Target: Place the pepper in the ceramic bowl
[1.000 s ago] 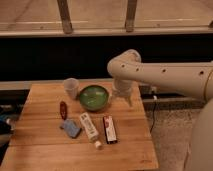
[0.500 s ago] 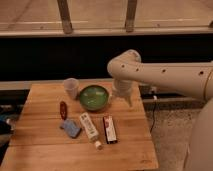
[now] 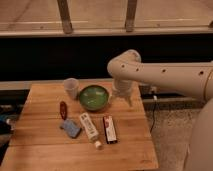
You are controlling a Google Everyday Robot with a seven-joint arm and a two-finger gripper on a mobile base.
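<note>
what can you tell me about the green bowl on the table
The green ceramic bowl is round, shallow and glossy, with an inside lighter than the rim, where nothing shows. It sits upright on the wooden table, near the middle of the far edge. A pale cup stands close on its left; whether they touch is unclear. The dark red pepper lies apart from it, nearer the front and to the left. The gripper hangs just beside its right rim.

Your white arm stretches in from the right and bends at a rounded joint above and right of the ceramic bowl. Your claw points down just right of that bowl's rim, fingers apart, empty.
</note>
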